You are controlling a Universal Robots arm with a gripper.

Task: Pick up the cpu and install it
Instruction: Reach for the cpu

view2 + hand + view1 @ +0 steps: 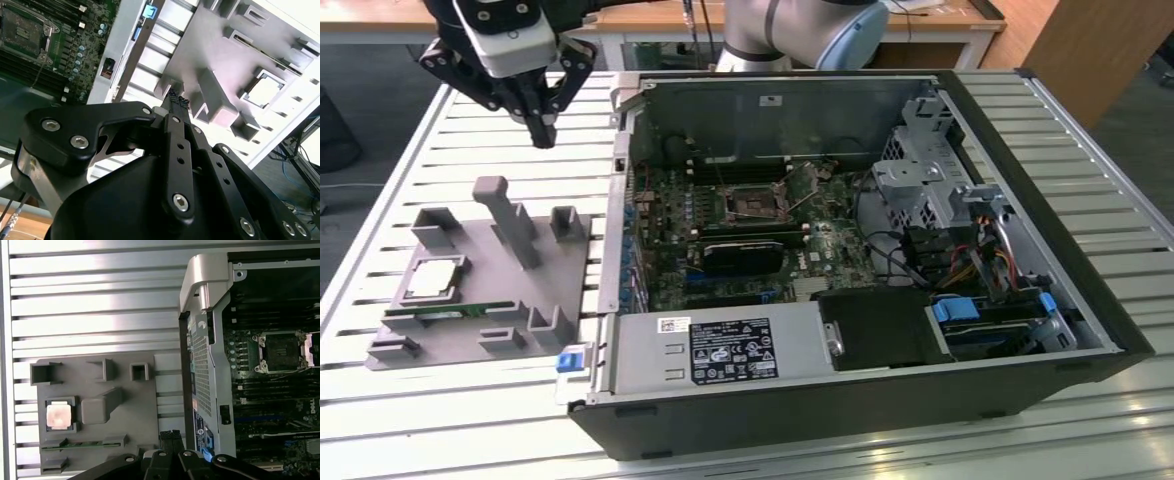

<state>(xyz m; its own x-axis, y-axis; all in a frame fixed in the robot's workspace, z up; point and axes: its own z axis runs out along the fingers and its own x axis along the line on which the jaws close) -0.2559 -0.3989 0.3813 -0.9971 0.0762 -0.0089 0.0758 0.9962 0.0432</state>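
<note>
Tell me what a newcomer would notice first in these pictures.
The open case lies across the exterior view's middle and right, its socket open. At that view's left a grey tray holds the shiny cpu; the pincer hangs shut above the tray, holding nothing.

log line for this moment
gripper shut, empty | silver square cpu seated in grey plastic tray | black motherboard socket empty
</note>
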